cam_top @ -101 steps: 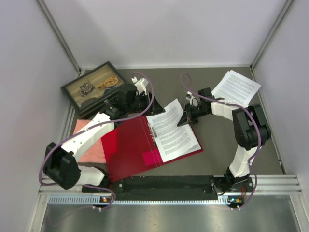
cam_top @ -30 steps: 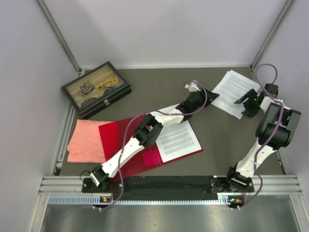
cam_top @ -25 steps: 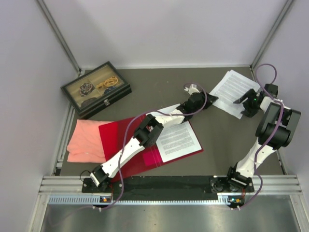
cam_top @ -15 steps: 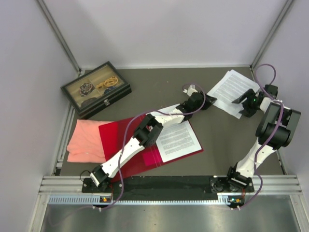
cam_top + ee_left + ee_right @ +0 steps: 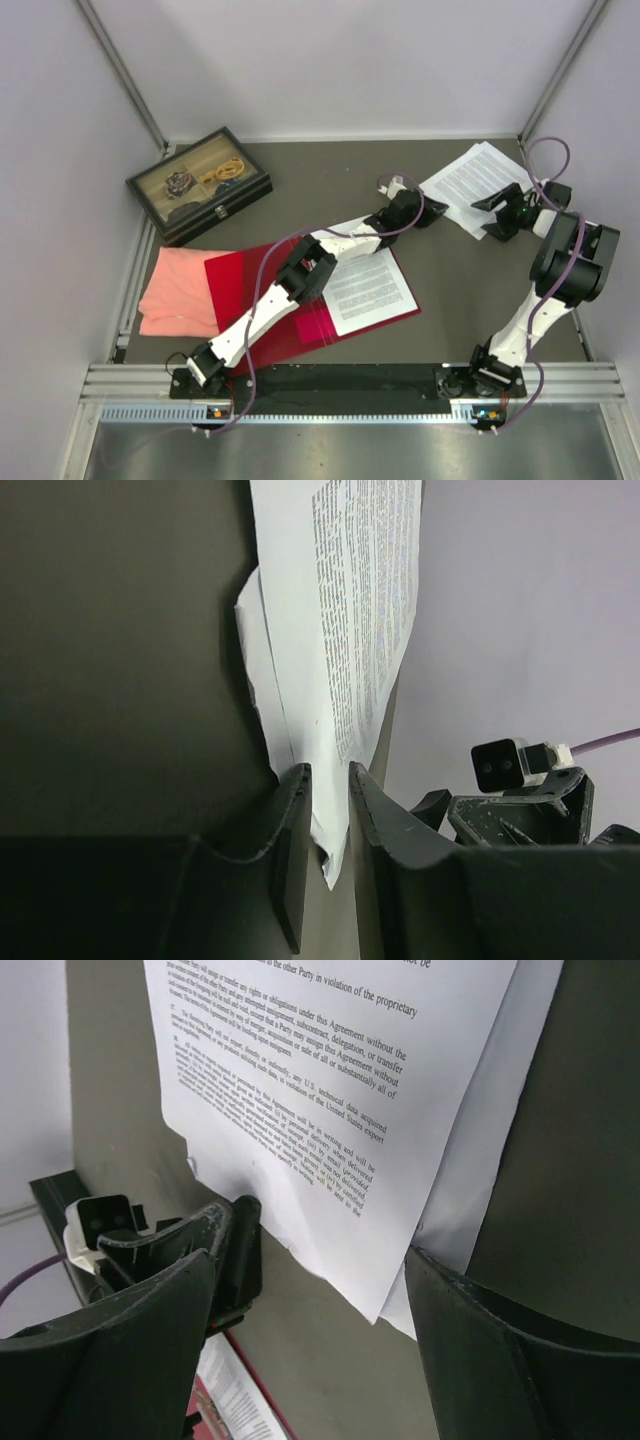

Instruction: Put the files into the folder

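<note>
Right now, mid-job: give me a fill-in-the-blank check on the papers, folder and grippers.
1. The left gripper has a ___ of the loose files between its fingers.
2. The right gripper is ___.
3. The open ___ folder has one printed sheet lying in it.
Missing words: corner; open; red.

This is a robotics lab test cell. Plain white panels (image 5: 350, 60) in aluminium framing (image 5: 120, 90) enclose a grey table (image 5: 330, 180). Two arms (image 5: 260, 310) are bolted to its front rail (image 5: 350, 380).
</note>
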Action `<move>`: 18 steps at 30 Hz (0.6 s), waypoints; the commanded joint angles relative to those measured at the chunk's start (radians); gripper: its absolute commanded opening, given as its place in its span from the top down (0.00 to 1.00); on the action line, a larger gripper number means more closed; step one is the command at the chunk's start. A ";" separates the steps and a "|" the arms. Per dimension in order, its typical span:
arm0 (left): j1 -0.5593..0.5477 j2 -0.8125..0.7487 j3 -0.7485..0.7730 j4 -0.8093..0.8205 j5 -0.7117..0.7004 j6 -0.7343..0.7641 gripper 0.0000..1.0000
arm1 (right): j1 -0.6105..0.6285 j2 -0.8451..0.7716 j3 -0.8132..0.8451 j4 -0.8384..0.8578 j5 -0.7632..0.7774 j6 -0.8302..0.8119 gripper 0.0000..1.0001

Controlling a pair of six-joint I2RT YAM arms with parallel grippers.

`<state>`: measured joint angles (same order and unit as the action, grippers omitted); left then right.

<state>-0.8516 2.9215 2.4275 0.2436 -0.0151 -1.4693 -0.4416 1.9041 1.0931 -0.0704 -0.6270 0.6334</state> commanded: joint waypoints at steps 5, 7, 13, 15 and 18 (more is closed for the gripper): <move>-0.001 0.021 -0.001 -0.153 0.050 0.127 0.74 | 0.007 0.050 -0.015 0.020 0.031 0.038 0.27; -0.003 -0.001 -0.005 -0.159 0.063 0.173 0.72 | 0.017 0.044 -0.012 -0.070 0.085 0.028 0.35; -0.003 -0.139 -0.086 -0.130 0.150 0.407 0.55 | 0.058 0.024 0.022 -0.305 0.228 -0.035 0.39; -0.004 -0.227 -0.166 -0.081 0.165 0.484 0.49 | 0.066 -0.002 0.010 -0.324 0.228 -0.041 0.39; -0.010 -0.318 -0.208 -0.063 0.185 0.584 0.47 | 0.080 -0.040 -0.024 -0.364 0.231 -0.057 0.38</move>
<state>-0.8528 2.7686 2.2772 0.1963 0.1184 -1.0962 -0.3866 1.8957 1.1316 -0.2222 -0.4946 0.6392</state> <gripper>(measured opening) 0.521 0.614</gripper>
